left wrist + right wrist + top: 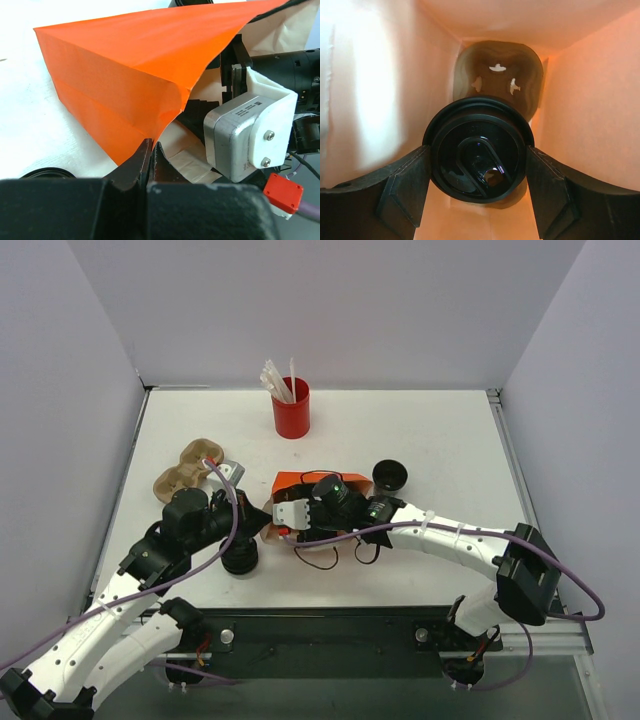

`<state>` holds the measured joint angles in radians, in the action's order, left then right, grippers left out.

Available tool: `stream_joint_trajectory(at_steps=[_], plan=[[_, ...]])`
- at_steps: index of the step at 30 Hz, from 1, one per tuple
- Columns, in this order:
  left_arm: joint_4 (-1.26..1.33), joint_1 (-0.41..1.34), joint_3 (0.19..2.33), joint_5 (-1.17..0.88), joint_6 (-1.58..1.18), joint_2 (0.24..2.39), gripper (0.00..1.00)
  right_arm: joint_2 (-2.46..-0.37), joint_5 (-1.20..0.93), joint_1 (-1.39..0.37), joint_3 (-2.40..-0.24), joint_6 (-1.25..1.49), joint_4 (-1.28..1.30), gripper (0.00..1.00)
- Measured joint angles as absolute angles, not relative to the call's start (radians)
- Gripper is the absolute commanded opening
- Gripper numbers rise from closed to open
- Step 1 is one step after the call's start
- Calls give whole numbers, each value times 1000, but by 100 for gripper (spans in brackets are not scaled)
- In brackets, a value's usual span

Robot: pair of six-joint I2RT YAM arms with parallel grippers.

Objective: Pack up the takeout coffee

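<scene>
Nearest, on the near left of the bag (125,75): a low black round stack (240,558) on the table, beside the left arm.

Left gripper (150,155): fingers together, pinching the bag's mouth edge. The bag stands upright, orange outside and pale inside, mouth facing up.

Right gripper (478,165): reaches into the bag's mouth. Its fingers (405,185) sit against both sides of a black lidded cup (470,130), clamped on it. The cup is inside the bag, partway in.

Deeper in the bag, behind the cup: a brown pulp tray (500,70).

Just right of the bag: a black round piece (390,476); lid or cup, cannot tell.

Left of the bag: a second tray (188,468), nothing in it.

Beyond the bag: a red cup (291,412) holding white straws (275,378).
</scene>
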<state>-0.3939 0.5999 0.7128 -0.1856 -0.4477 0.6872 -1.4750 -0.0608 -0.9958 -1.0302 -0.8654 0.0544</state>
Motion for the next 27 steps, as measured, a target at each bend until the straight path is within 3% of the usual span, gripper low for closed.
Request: stream_joint_trajectory(at_steps=[27], plan=[[-393, 599, 708, -160, -377, 725, 0, -1404, -3, -963, -1005, -955, 147, 37]])
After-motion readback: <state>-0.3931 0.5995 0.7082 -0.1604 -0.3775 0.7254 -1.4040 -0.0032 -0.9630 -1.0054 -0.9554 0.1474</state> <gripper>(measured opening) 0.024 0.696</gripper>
